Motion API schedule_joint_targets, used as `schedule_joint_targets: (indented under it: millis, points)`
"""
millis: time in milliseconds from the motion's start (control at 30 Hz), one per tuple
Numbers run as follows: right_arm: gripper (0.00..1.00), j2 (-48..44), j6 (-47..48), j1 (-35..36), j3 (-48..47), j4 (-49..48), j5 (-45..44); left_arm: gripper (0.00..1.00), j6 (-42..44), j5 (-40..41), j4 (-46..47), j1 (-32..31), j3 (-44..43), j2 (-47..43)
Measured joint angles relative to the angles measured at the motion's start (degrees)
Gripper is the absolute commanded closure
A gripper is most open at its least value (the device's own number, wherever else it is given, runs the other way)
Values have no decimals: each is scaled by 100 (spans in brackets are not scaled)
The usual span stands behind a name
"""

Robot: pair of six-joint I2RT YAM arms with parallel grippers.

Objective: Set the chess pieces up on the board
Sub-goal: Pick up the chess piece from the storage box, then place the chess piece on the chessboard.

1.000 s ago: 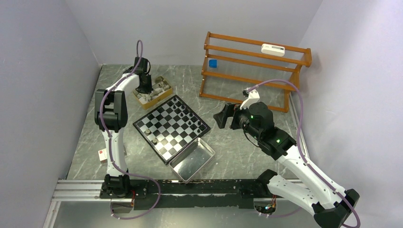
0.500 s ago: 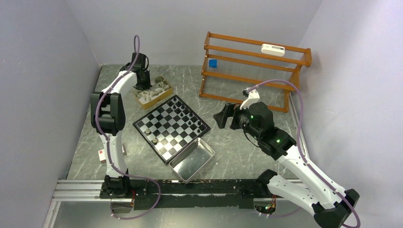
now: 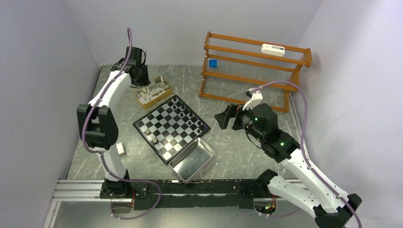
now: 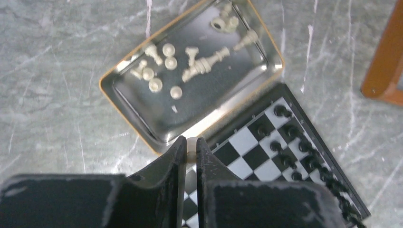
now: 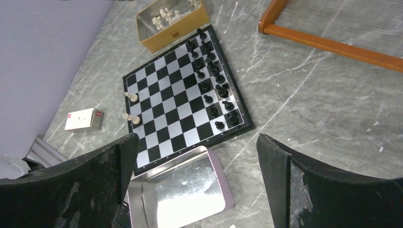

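The board [image 3: 164, 124] lies mid-table, with black chess pieces [image 3: 190, 118] in two rows along its right side and two cream pieces [image 5: 133, 108] near its left side. My left gripper [image 3: 139, 80] hangs above the near rim of the gold box [image 4: 109, 92], by the board's corner [image 4: 247, 142]. It is shut on a small cream chess piece [image 4: 191, 144] pinched at the fingertips. Several cream pieces [image 4: 171, 61] lie loose in the box. My right gripper [image 5: 197, 147] stands wide open and holds nothing, above the table to the right of the board [image 5: 183, 102].
A shiny metal tray [image 3: 205, 151] with nothing in it lies against the board's near corner. A wooden rack [image 3: 252, 71] with a blue cube [image 3: 212, 63] and a white device [image 3: 273, 49] stands at the back right. A small white-and-red box [image 5: 84, 118] lies left of the board.
My left gripper has risen out of the gold box, still shut, with the arm's elbow swinging left. The right arm has barely shifted.
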State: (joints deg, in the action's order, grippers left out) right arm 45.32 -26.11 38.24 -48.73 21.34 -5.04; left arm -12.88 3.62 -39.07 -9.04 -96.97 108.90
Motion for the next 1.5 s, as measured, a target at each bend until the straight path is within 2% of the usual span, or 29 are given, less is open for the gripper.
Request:
schedule_joint_targets:
  millis: [300, 567, 767, 1500]
  points:
    - [0, -286, -2, 0, 85, 37, 33, 85, 0, -251, -66, -201, 1569, -1220]
    - [0, -321, -7, 0, 173, 44, 66, 85, -63, -280, 11, -306, 2767, -1893]
    - [0, -339, -11, 0, 195, 44, 76, 85, -170, -262, 254, -306, 3034, -1899]
    - [0, -535, -2, 0, 369, 79, 74, 84, -256, 7, 656, -262, 3189, -1600]
